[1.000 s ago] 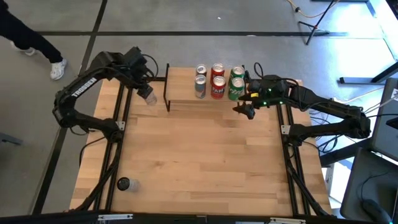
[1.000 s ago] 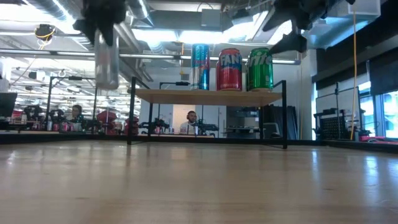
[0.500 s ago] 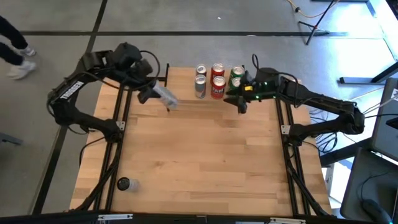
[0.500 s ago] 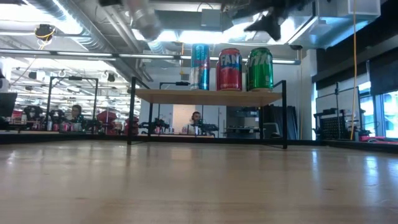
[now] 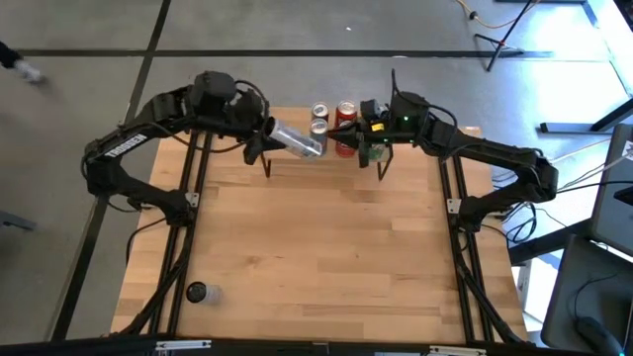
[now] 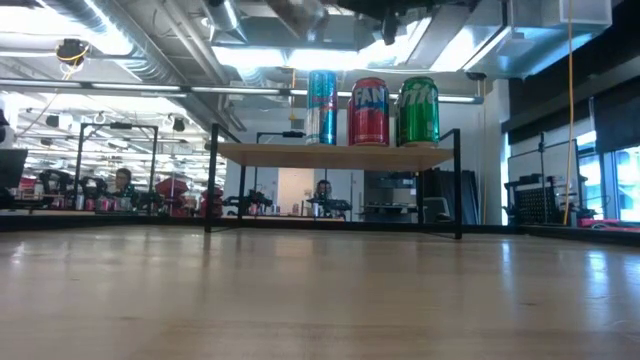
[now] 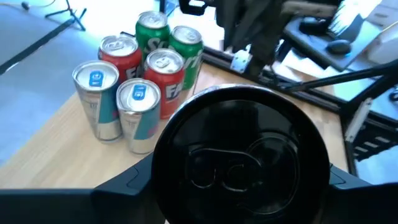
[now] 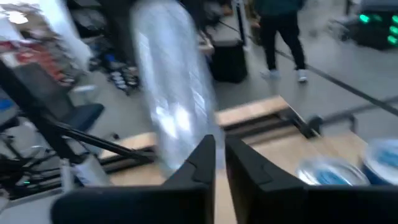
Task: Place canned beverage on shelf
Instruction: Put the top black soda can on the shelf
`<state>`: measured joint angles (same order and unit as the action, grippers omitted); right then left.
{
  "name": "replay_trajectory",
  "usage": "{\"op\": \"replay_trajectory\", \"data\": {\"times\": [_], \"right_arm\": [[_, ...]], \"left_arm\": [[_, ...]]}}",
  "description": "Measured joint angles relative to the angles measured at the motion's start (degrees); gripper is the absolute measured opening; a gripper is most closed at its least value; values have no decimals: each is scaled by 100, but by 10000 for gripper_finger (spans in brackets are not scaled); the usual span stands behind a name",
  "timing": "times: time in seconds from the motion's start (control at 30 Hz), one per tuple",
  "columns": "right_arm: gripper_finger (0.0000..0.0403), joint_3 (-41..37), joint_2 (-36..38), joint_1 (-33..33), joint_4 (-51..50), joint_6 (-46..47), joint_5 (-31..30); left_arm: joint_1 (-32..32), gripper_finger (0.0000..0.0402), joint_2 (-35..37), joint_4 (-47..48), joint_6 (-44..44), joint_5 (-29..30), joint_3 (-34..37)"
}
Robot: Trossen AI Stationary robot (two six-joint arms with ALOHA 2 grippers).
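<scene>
A silver can [image 5: 297,141] hangs nearly level above the left part of the shelf [image 5: 282,166], a low rack with a wooden top and black legs at the table's far edge. My left gripper [image 5: 265,133] is shut on it. In the left wrist view the can's dark end [image 7: 239,155] faces the camera. On the shelf's right part stand two blue cans [image 5: 318,127], two red cans [image 5: 345,127] and green cans [image 6: 418,111]. My right gripper [image 5: 362,129] hovers shut above the red and green cans, its fingertips [image 8: 219,158] pointing at the silver can [image 8: 174,106]. My left gripper pinches the silver can's round wall between its two fingers [image 7: 127,186], near the dark end [image 7: 186,124] that faces the wrist. The fingers come from the table's left and lie along the can. The can sticks out toward the right, nearly level, clear of the shelf.
Another can [image 5: 196,293] stands at the table's near left corner. The shelf top left of the blue cans [image 6: 260,152] is bare. Black rails [image 5: 188,188] run along both sides of the table. A person's foot [image 5: 25,71] shows on the floor far left.
My left gripper has swung from the far left toward the table's right, over the shelf. It has tipped the silver can from hanging upright to nearly level. My right gripper has moved left over the red and green cans and has shut.
</scene>
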<state>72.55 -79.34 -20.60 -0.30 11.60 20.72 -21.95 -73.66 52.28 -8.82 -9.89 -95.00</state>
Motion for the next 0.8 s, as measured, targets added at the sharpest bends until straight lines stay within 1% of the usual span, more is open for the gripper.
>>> {"op": "replay_trajectory", "data": {"times": [0.07, 0.13, 0.27, 0.47, 0.6, 0.8], "right_arm": [[6, 7, -61, 0, 84, -1, 32], [2, 7, -154, 0, 50, -2, 34], [7, 4, -296, -3, 14, 16, 192], [9, 11, -414, 121, 66, 15, 208], [9, 9, -418, 247, 57, -29, 32], [9, -4, -429, 256, -77, -97, 16]], "left_arm": [[1, 219, -85, -126, 3, 25, 10], [29, 220, -113, -284, 2, 3, 10], [43, 220, -131, -426, 9, 130, 9], [46, 220, -134, -957, 26, 260, 13], [42, 220, -213, -1226, 29, 253, 11], [41, 221, -391, -1329, 41, 273, 3]]}}
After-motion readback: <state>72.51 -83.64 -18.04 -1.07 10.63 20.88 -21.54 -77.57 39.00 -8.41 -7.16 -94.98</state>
